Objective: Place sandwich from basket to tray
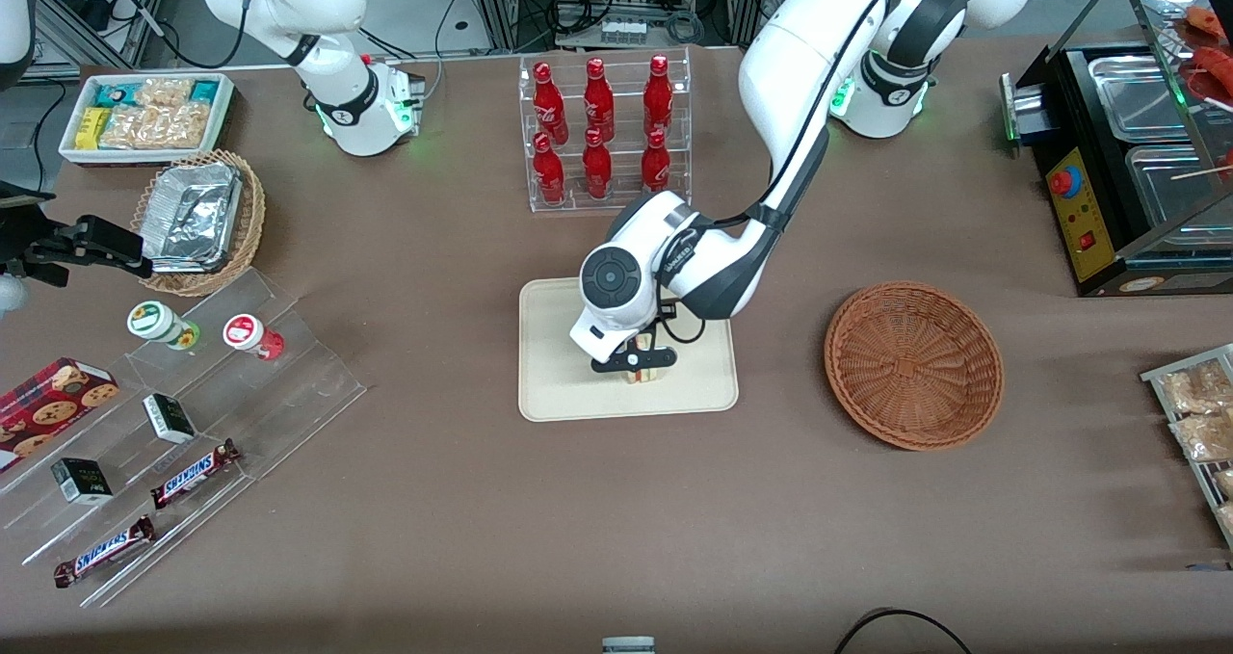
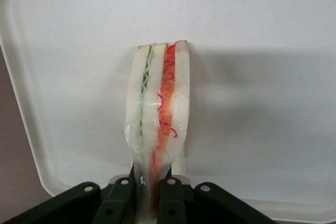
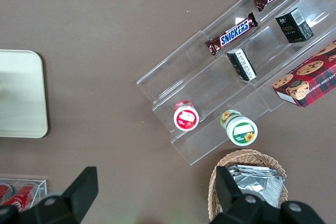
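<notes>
Sandwich (image 2: 157, 124) pinched on edge between gripper (image 1: 640, 360) fingers (image 2: 173, 200) — long axis vertical — directly above tray (image 1: 549, 384); basket (image 1: 913, 365) empty.

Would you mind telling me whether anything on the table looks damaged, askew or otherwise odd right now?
Only one thing: the sandwich is pinched thin where the gripper clamps it over the tray, so its bread slices bow inward there. The basket sits upright with nothing in it, and nothing looks spilled.

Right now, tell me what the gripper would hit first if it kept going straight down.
The gripper, shut on the sandwich, points down at the tray. The sandwich would probably meet the tray first; the remaining gap is unclear.
</notes>
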Controlling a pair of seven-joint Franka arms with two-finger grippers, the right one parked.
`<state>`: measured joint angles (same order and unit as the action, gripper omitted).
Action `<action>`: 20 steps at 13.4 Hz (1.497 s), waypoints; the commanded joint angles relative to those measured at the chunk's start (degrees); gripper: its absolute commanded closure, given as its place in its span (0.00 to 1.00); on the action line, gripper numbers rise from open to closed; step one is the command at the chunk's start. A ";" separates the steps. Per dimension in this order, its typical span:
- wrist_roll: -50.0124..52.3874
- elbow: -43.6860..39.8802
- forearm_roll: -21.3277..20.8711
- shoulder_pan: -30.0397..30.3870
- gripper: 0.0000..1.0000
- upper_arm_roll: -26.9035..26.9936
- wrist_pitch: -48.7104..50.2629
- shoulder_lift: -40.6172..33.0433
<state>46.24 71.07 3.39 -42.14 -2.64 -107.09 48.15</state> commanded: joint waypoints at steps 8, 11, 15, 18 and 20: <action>-0.10 -1.90 -0.31 -0.32 0.00 0.45 0.47 -0.51; -0.10 -3.73 -0.22 -0.23 0.00 0.45 5.91 -4.02; -3.51 -4.10 -0.48 1.00 0.00 0.71 16.80 -11.57; -7.04 1.34 -0.92 4.42 0.00 0.88 18.94 -17.81; -8.17 4.67 -0.93 8.28 0.00 0.80 18.85 -21.33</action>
<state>40.09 69.68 2.94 -37.14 -1.39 -87.65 31.66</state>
